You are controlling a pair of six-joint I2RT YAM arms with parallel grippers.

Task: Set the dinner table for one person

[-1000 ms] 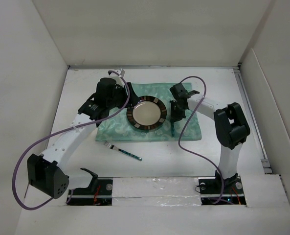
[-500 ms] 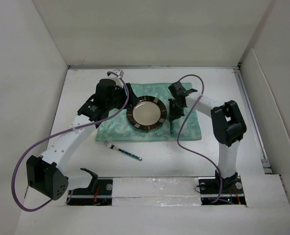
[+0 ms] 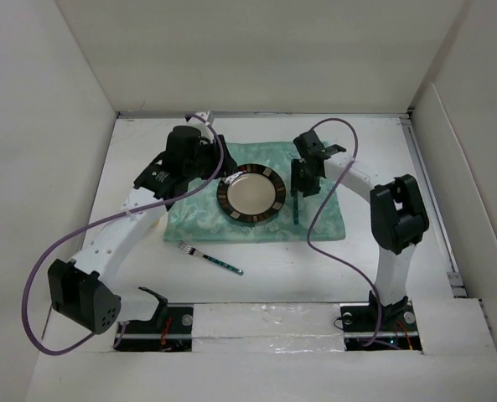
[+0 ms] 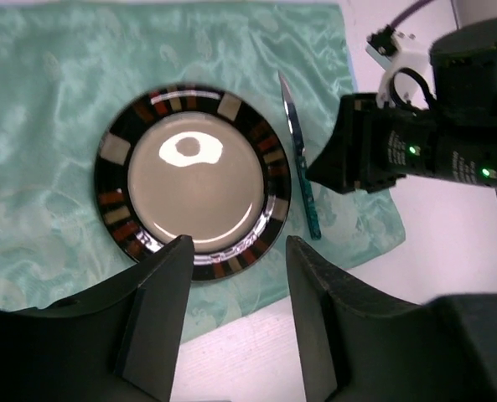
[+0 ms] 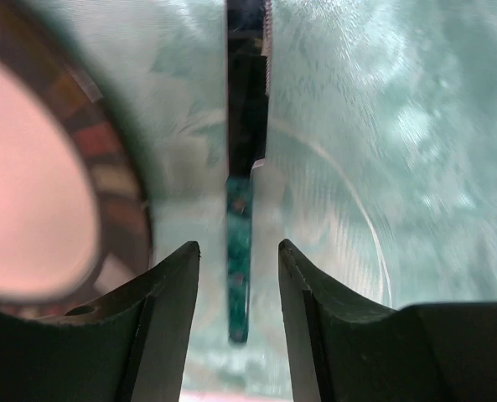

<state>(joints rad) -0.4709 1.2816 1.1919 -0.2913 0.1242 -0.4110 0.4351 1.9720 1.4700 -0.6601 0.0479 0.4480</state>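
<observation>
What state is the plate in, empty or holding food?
Empty. The plate shows a bare glossy centre with only a light reflection; nothing lies on it.

Seen from above, bright, even, diffuse light covers the white counter (image 3: 273, 260) and its walls, leaving only faint soft shadows under the arms, and the picture is sharp throughout. The left wrist view is crisp too, with a white oval glare on the plate (image 4: 194, 180), a silky sheen across the placemat (image 4: 55, 100), and the left pincer (image 4: 237, 240) dark and slightly soft at the bottom edge. The right wrist view is close and blurred: the knife (image 5: 241, 209) is smeared, the plate washed out, and the right pincer (image 5: 236, 244) is almost a black silhouette.
</observation>
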